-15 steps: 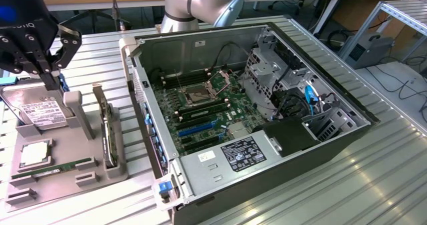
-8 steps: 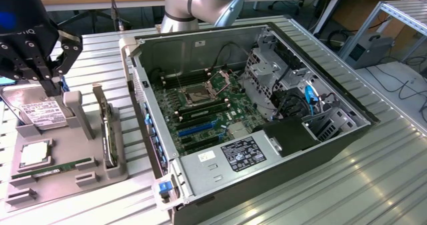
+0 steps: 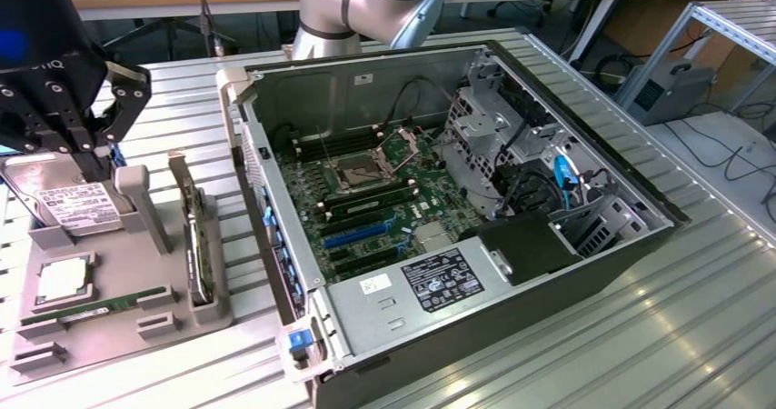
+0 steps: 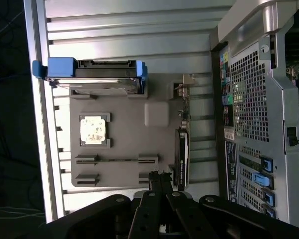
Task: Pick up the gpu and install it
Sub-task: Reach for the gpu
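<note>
Though closed, end effector near gpu.

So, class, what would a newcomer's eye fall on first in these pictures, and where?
The open computer case dominates the middle of the exterior view, its green motherboard laid bare. On the exterior view's left a grey holder carries loose parts, among them the hard drive and the gpu standing on edge nearest the case. The black gripper hangs shut over that holder.

Gpu upright in holder, between hard drive and case.
</note>
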Controlling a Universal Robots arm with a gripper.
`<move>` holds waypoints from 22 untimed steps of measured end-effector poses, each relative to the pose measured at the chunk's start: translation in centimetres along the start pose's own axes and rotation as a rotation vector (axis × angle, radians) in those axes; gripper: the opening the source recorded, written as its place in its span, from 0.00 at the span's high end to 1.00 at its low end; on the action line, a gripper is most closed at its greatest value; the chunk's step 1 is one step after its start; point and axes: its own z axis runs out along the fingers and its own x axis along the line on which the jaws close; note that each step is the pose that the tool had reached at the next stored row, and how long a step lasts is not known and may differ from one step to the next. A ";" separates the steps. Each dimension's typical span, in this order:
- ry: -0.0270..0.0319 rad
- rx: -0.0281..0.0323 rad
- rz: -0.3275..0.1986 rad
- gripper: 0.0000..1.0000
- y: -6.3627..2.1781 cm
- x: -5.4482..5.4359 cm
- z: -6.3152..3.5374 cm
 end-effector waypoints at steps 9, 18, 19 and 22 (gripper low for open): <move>-0.0006 0.0049 0.000 0.89 -1.46 -0.1 0.04; -0.0006 0.0078 0.000 0.89 -2.13 -0.2 0.04; -0.0006 0.0078 0.000 0.89 -2.13 -0.2 0.04; -0.0007 0.0078 0.000 0.89 -2.15 -0.2 0.04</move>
